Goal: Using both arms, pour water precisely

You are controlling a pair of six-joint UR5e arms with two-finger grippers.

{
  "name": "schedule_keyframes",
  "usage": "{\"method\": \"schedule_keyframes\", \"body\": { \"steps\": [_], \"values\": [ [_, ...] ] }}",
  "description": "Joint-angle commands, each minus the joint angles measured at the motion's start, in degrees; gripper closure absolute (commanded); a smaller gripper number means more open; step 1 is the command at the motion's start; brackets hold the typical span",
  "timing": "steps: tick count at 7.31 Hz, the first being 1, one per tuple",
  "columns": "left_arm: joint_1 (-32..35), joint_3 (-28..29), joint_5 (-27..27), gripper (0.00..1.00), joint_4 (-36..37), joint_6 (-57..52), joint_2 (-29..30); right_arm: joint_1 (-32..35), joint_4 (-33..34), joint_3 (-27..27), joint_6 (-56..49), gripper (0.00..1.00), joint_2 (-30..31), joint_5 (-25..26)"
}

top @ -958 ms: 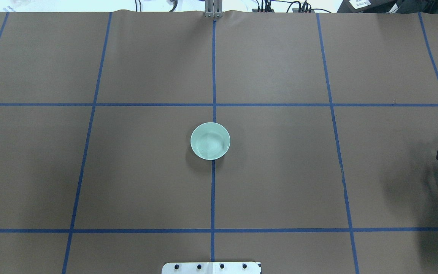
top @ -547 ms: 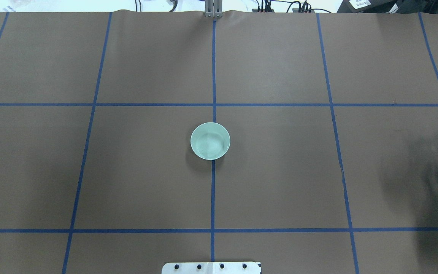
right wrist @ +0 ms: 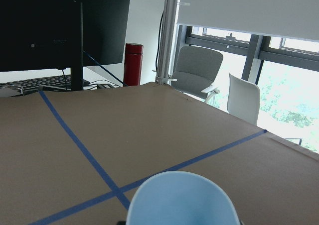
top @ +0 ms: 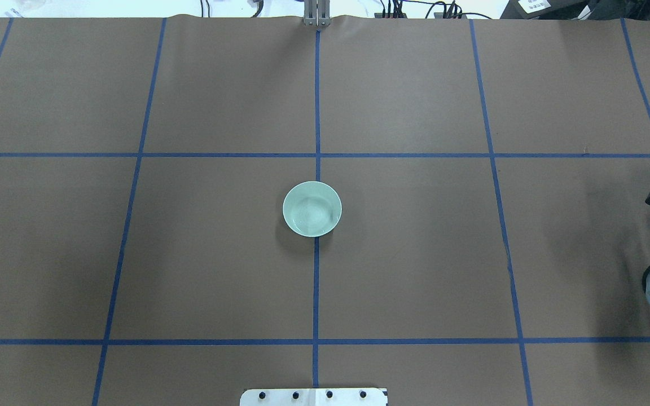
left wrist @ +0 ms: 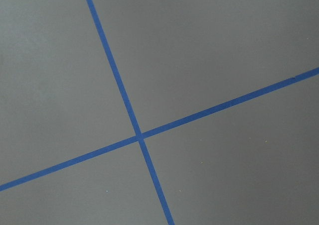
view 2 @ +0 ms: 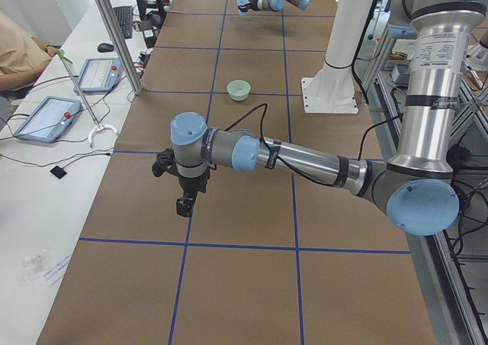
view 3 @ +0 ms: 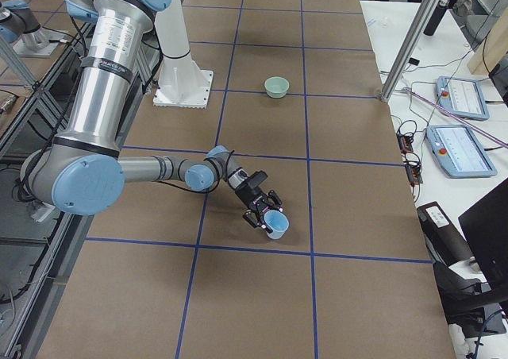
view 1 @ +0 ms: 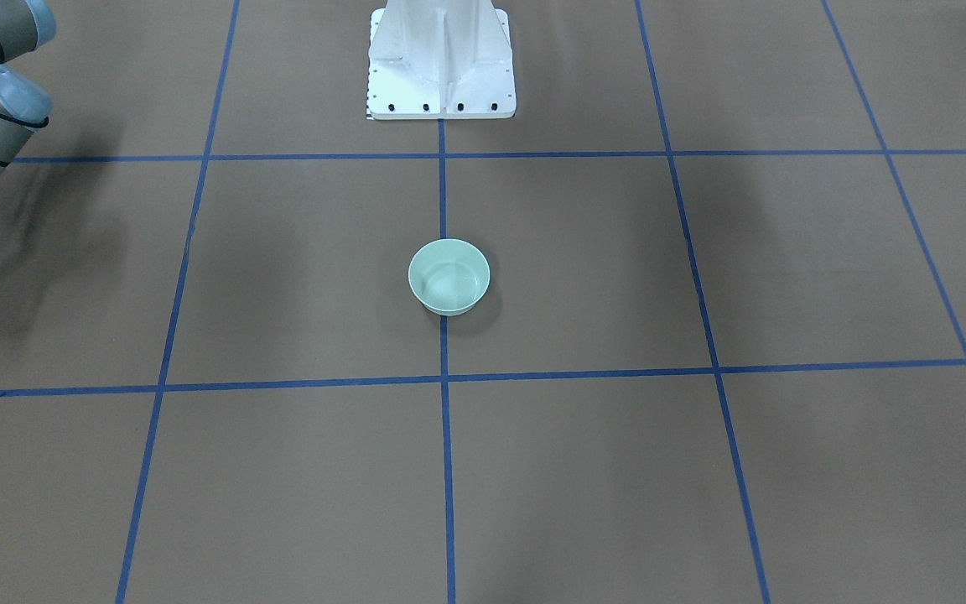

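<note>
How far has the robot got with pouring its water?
Done: the right gripper grasps the light-blue cup, upright, far from the pale green bowl. In hand: nothing is pouring; whether the bowl holds water is unclear. Left, likely: bringing cup to bowl and tipping it. The left gripper hangs apart, empty.

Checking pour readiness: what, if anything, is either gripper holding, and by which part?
The right gripper grips the light-blue cup by its side wall; the left gripper appears empty.
</note>
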State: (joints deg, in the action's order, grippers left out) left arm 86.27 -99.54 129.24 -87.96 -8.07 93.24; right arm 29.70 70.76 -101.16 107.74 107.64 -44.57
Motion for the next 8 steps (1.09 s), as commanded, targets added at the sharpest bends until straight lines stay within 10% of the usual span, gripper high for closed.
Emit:
{"method": "schedule_keyframes", "body": {
  "steps": [1,8],
  "values": [
    [3.6,-0.1,0.2,0.0,0.1,-0.2,-2.5,2.8,-0.2,-1.7,-9.3,1.0,-6.8,-3.7],
    [4.0,-0.5,0.2,0.0,-0.5,-0.2,-4.7,-2.9,-0.3,-6.9,-43.1,1.0,-26.4,-7.5]
  ]
}}
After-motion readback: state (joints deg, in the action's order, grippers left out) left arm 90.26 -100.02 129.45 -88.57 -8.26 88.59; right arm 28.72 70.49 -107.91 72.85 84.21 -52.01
